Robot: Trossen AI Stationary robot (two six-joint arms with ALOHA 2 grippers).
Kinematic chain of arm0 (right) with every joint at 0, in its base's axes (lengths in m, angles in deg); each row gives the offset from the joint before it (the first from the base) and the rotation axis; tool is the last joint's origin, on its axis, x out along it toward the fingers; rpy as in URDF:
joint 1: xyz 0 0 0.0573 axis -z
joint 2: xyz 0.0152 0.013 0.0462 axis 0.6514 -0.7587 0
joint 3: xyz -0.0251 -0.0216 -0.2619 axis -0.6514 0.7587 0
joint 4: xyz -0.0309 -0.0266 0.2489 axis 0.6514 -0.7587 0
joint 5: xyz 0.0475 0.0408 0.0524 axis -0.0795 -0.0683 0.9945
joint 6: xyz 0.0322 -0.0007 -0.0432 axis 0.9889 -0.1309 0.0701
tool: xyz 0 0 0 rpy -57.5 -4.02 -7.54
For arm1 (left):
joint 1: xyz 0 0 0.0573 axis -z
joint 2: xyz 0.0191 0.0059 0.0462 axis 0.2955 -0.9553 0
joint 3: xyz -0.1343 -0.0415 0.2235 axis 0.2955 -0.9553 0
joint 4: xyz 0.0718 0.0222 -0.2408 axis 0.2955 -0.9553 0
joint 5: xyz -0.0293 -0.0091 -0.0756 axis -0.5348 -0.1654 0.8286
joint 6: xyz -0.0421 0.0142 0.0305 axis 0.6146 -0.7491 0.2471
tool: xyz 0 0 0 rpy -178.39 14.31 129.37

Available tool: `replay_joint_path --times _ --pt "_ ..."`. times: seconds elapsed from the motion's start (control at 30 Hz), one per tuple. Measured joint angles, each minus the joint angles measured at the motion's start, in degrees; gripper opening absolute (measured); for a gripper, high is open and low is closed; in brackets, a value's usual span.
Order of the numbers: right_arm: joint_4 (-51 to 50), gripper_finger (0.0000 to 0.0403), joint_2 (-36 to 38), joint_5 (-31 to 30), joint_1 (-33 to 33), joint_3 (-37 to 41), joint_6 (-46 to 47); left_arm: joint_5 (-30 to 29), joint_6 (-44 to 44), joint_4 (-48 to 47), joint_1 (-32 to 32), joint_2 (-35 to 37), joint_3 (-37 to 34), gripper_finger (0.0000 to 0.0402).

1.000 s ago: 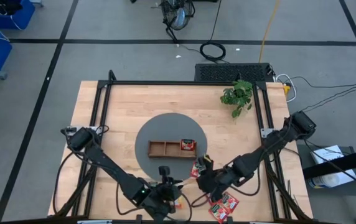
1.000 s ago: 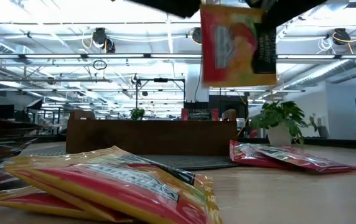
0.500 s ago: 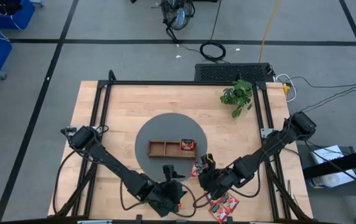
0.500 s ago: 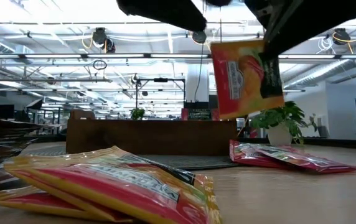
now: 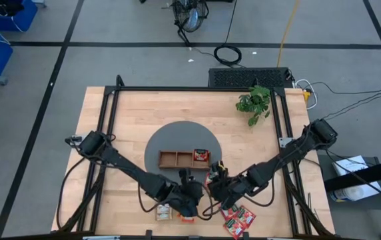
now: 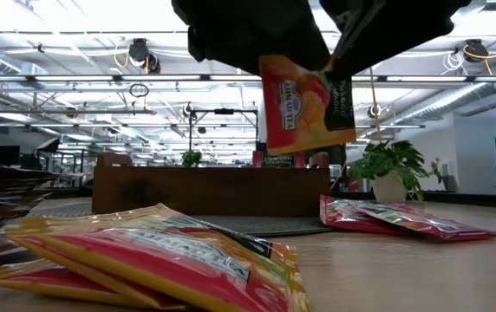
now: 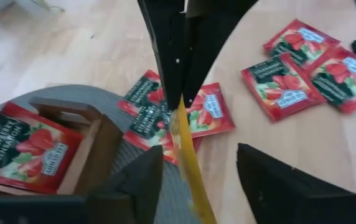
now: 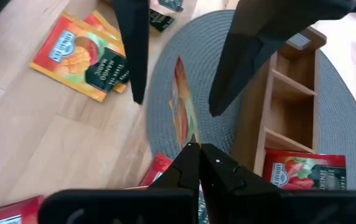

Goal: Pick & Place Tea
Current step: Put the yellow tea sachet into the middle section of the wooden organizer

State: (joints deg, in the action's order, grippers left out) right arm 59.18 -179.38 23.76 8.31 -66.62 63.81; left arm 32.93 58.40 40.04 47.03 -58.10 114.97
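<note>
Wooden tabletop [image 5: 130, 113] below: my right pincer [image 8: 196, 163], clamped shut, hangs an orange foil tea sachet [image 6: 307, 104] between my left pincer's [image 7: 193, 177] spread fingers. One red sachet [image 5: 201, 156] sits in the brown tray [image 5: 177, 159]; several remain loose.

Stood on a grey floor [image 5: 30, 133] crossed by dark lines, a pale wooden table [image 5: 137, 113] framed in black, with a potted plant [image 5: 254, 103] at its far corner, coiled cables [image 5: 228, 53] behind and ceiling lights [image 6: 140, 54] overhead.
</note>
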Motion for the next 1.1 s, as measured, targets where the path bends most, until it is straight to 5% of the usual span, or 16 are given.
replay_joint_path --times 0.4,0.73,0.97,1.1 --pt "2.6 0.0 0.0 0.1 -0.2 0.0 -1.1 -0.2 -2.6 -0.5 0.2 0.0 0.0 0.001" --pt "2.5 0.0015 0.2 0.2 -1.2 0.0 -4.5 0.4 -4.2 -0.9 0.3 0.0 0.0 0.0008" --pt "1.6 0.0132 3.4 -10.7 -3.5 0.1 -2.0 -0.3 -3.8 -1.6 0.9 0.0 0.0 0.0005" --pt "2.8 0.0191 7.5 -11.6 -4.8 1.1 3.3 -1.3 -5.3 -1.7 1.5 -0.1 0.0 0.0013"
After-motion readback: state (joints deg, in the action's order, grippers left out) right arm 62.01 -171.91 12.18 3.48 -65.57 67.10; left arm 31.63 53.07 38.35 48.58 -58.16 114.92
